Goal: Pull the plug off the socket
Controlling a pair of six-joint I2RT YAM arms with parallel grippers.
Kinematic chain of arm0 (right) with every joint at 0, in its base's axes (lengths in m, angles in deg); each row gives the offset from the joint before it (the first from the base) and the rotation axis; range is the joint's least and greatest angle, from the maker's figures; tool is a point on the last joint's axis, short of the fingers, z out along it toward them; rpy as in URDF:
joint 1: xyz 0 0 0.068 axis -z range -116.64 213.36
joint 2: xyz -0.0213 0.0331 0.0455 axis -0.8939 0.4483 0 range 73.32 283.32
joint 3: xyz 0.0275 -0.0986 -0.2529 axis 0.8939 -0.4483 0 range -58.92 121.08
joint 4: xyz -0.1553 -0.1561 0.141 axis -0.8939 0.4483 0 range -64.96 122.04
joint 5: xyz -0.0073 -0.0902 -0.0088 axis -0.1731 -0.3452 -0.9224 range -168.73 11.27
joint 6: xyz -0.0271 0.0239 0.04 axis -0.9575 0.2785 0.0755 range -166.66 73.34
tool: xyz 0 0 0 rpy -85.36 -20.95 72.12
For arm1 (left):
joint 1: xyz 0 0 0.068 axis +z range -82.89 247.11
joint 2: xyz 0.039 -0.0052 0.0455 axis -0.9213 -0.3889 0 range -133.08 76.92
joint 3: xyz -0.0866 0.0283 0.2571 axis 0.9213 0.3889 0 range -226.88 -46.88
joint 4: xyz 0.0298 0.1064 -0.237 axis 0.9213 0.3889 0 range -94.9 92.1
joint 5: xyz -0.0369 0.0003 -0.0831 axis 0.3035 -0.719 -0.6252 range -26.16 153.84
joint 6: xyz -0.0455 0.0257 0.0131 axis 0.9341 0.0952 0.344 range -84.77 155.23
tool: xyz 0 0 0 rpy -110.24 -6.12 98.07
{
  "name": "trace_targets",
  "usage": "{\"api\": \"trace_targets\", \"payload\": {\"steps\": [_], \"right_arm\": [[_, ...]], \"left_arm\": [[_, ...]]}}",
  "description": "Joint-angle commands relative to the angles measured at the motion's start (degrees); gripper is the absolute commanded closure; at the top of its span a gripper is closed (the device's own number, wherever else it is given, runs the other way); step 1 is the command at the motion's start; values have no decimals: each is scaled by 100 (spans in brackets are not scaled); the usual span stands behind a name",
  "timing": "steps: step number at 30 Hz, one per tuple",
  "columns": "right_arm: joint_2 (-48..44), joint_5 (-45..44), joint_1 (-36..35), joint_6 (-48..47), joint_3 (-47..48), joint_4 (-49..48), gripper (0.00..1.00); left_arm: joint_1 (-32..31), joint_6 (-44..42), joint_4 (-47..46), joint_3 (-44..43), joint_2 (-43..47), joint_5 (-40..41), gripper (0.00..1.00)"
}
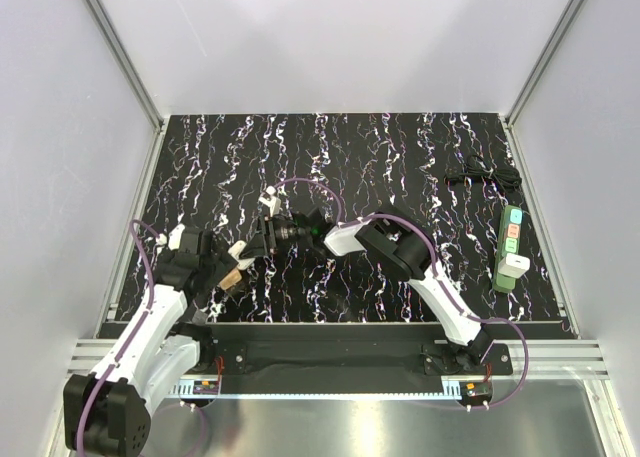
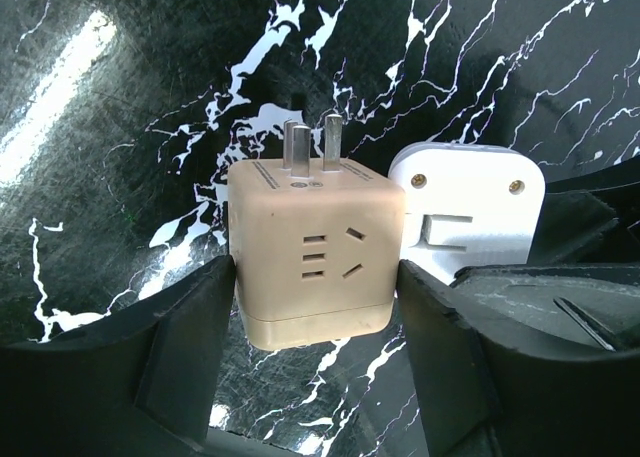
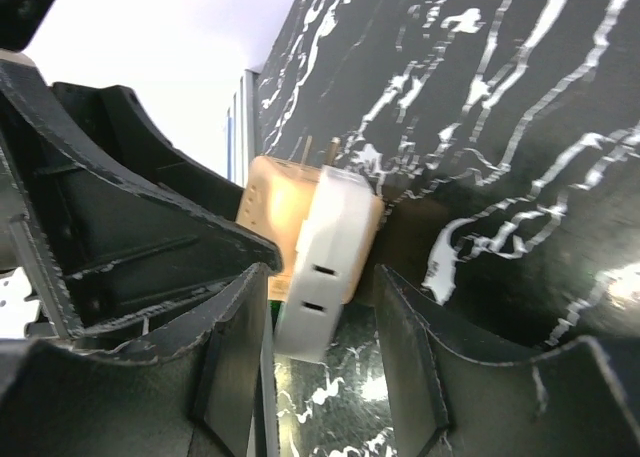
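Observation:
A beige cube socket (image 2: 310,247) with three metal prongs on top is clamped between the fingers of my left gripper (image 2: 315,312), off the marbled table. A white plug (image 2: 470,217) sits in the cube's right side. In the right wrist view the white plug (image 3: 325,257) stands between the fingers of my right gripper (image 3: 320,307), with a gap on its right side; the cube (image 3: 262,202) is behind it. In the top view both grippers meet at the near left, the left gripper (image 1: 232,267) and the right gripper (image 1: 258,235).
A green power strip (image 1: 510,245) with coloured outlets and a white block at its near end lies at the table's right edge. A coiled black cable (image 1: 483,170) lies at the far right. Grey walls close in the black marbled table (image 1: 380,157).

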Motion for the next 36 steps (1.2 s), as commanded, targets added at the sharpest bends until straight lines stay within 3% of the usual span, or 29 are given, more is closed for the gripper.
{"api": "trace_targets", "payload": {"steps": [1,7,14,28,36], "right_arm": [[54,136,-116,25,275,-172,47],[63,153,-116,42,284,-172,47],[98,171,-116,51,310,-155,46],[230,162,-133,157,442,-172,48],[327,57,-133,253,495,-137,55]], "left_arm": [[34,-48,-105,-6,182,52,30],[34,-57,-61,-33,227,114,26],[34,-83,-70,46,130,175,28],[42,-92,-87,73,148,140,63],[42,-118,-87,73,51,140,87]]}}
